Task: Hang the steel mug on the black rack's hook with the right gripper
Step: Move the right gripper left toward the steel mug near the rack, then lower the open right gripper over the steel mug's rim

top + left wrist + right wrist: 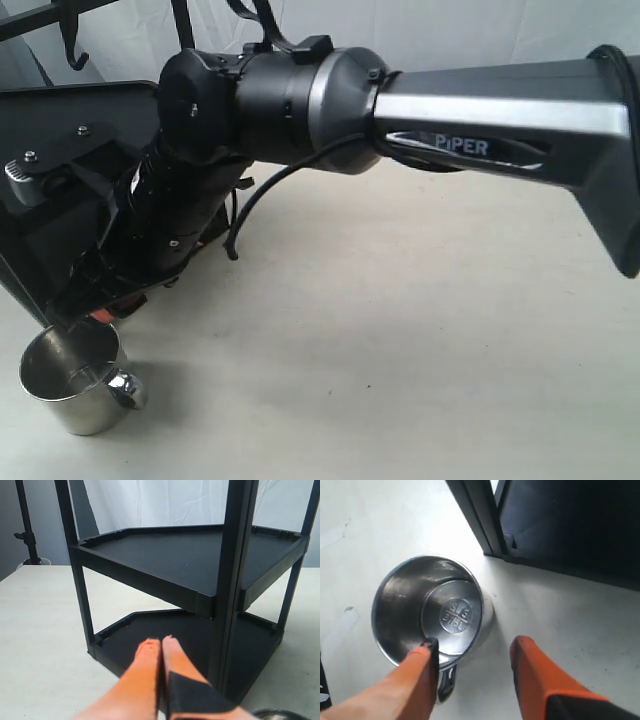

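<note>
Steel mug [72, 378]: stands upright and open-topped on the table at the near left of the exterior view, just in front of the rack's base, its looped handle [128, 388] turned to the right – not yet lifted

Right gripper [472, 652]: poised directly over the mug, jaws parted wide and holding nothing; in the right wrist view one orange finger [420, 680] overlaps the rim at the handle side, the other [532, 672] hangs over bare table beside the mug. Whether any pad touches the metal cannot be told

Step in hand: judged to be the approach for the grasp – the hanging itself has not begun

Grasp advice: bring the fingers down so that one goes inside the wall and one outside, or both across the body, leaving the handle loop clear for the hook. Close firmly, as mirror-finish steel is likely to slip, and keep the loop turned outward from the fingers

Left gripper [161, 645]: orange fingers pressed together with nothing between them, pointing at the rack's lower tray; no part in this step

Black rack [170, 565]: behind the mug, at the far left of the exterior view; two flat trays, both bare where visible

Hook [72, 45]: thin and J-shaped, hanging from the upper bar at the far top left – well above the mug

Risk: the hook is much narrower than the mug, so the loop's alignment must be set before the lift
</note>
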Controlling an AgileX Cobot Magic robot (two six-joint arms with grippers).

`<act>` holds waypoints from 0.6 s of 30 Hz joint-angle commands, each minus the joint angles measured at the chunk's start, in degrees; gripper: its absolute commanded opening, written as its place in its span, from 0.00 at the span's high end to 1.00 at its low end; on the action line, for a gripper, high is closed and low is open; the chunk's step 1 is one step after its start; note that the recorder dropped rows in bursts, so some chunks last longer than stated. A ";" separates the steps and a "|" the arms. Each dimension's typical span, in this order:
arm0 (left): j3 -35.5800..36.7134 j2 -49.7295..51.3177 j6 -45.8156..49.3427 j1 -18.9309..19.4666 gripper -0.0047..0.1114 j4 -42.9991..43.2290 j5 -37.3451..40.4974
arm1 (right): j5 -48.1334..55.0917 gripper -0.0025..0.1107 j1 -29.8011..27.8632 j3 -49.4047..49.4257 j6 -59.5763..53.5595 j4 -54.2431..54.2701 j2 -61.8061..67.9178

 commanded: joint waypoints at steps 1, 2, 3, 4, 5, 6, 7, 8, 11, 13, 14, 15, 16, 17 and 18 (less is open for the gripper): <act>-0.02 -0.30 -0.10 -0.07 0.95 0.00 0.06 | 0.77 0.57 0.00 -1.54 1.07 -1.32 1.51; -0.02 -0.30 -0.10 -0.07 0.95 0.00 0.06 | 1.26 0.57 0.00 -1.54 1.16 -1.29 1.50; -0.02 -0.30 -0.10 -0.07 0.95 0.00 0.06 | 1.56 0.57 0.00 -1.54 1.16 -1.29 1.50; -0.02 -0.30 -0.10 -0.07 0.95 0.00 0.06 | 2.39 0.57 0.00 -1.54 1.16 -1.29 1.50; -0.02 -0.30 -0.10 -0.07 0.95 0.00 0.06 | 3.45 0.57 0.00 -1.54 0.84 -1.29 1.24; -0.02 -0.30 -0.10 -0.07 0.95 0.00 0.06 | 4.62 0.57 0.00 -1.54 -0.53 -1.29 1.12; -0.02 -0.30 -0.10 -0.07 0.95 0.00 0.06 | 6.48 0.57 0.00 -1.54 -3.88 -1.12 0.87; -0.02 -0.30 -0.10 -0.07 0.95 0.00 0.06 | 8.40 0.57 0.00 -1.54 -7.50 -1.12 0.62; -0.02 -0.30 -0.10 -0.07 0.95 0.00 0.06 | 11.86 0.57 0.00 -1.54 -14.18 -1.12 -0.91; -0.02 -0.30 -0.10 -0.07 0.95 0.00 0.06 | 12.69 0.57 0.00 -1.54 -16.84 -1.12 -2.11; -0.02 -0.30 -0.10 -0.07 0.95 0.00 0.06 | 12.67 0.57 0.00 -1.54 -17.13 -1.12 -2.75; -0.02 -0.30 -0.10 -0.07 0.95 0.00 0.06 | 12.67 0.57 0.00 -1.54 -17.13 -1.32 -3.16; -0.02 -0.30 -0.10 -0.07 0.95 0.00 0.06 | 13.01 0.57 0.00 -1.54 -17.13 -1.26 -3.57; -0.02 -0.30 -0.10 -0.07 0.95 0.00 0.06 | 13.54 0.57 0.00 -1.54 -17.13 -1.26 -3.89; -0.02 -0.30 -0.10 -0.07 0.95 0.00 0.06 | 14.07 0.57 0.00 -1.54 -17.13 -1.08 -4.01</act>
